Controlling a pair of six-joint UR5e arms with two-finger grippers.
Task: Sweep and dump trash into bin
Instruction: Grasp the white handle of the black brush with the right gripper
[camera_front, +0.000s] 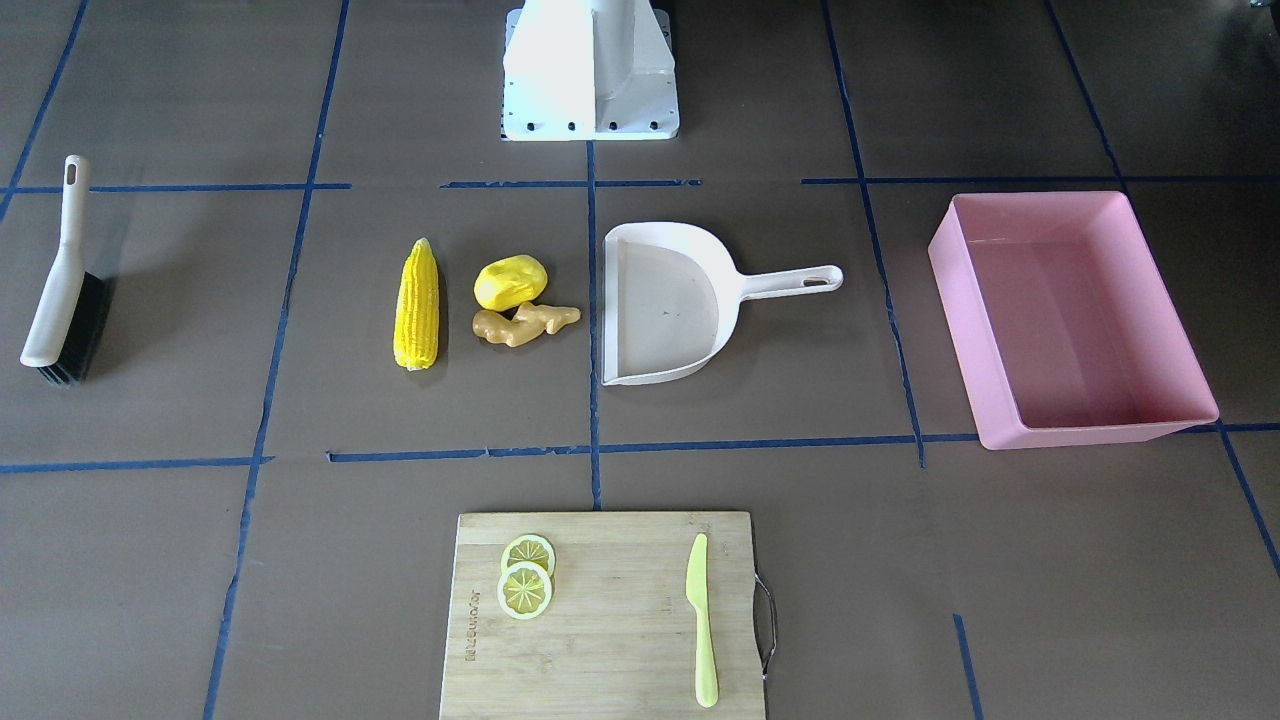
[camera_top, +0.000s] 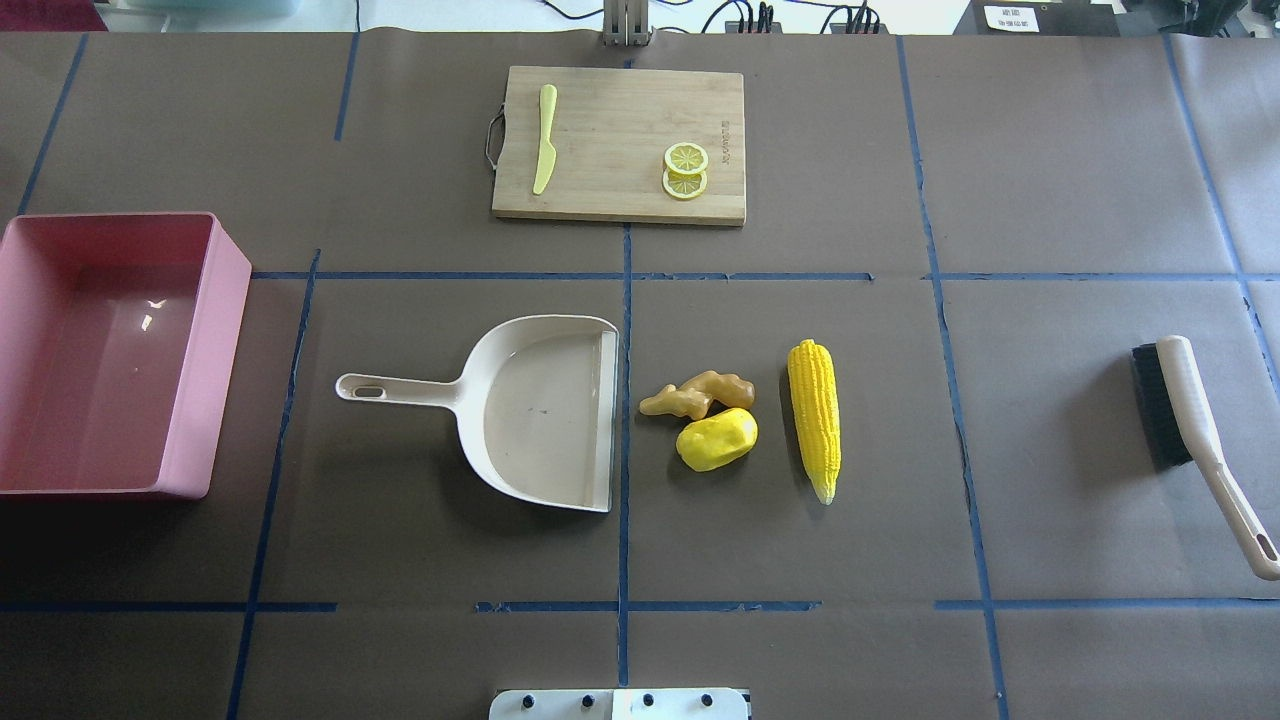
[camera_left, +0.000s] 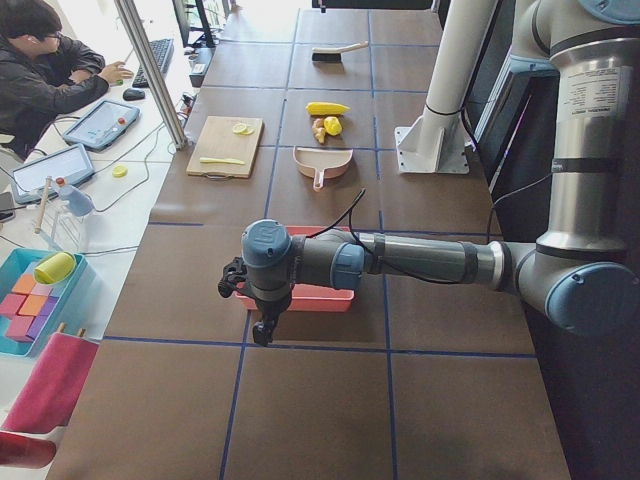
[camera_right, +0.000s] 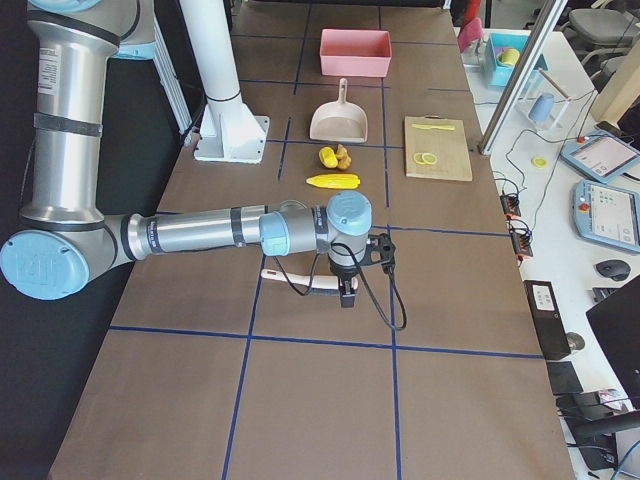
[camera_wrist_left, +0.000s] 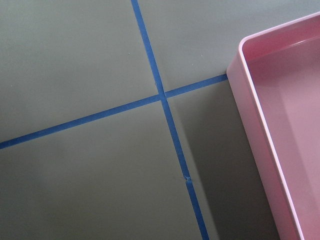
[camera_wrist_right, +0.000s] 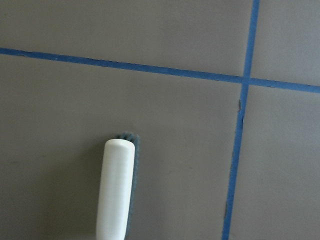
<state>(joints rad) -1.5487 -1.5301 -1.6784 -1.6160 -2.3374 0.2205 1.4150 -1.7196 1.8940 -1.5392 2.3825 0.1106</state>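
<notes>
readable text: none | cutting board (camera_front: 620, 600): brand mark (camera_front: 470, 626) too blurred to read

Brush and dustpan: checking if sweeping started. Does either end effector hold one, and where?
Nothing is held. The brush and dustpan lie free; right end effector hangs above the brush, left end effector beside the bin.

A ridged yellow plastic corn cob (camera_top: 813, 420) lies flat on the brown counter (camera_top: 800, 560), its pointed tip toward the robot's base. Just beside it, on the robot's left, sits a smaller, smooth, rounded yellow lump (camera_top: 716, 439). A knobbly tan ginger root (camera_top: 697, 394) lies right against the lump's far side. The three are grouped near the counter's middle. Well apart, at the robot's far left, the large rectangular pink plastic tub (camera_top: 218, 370) stands upright and open-topped, with low sloping walls and a glossy floor.
</notes>
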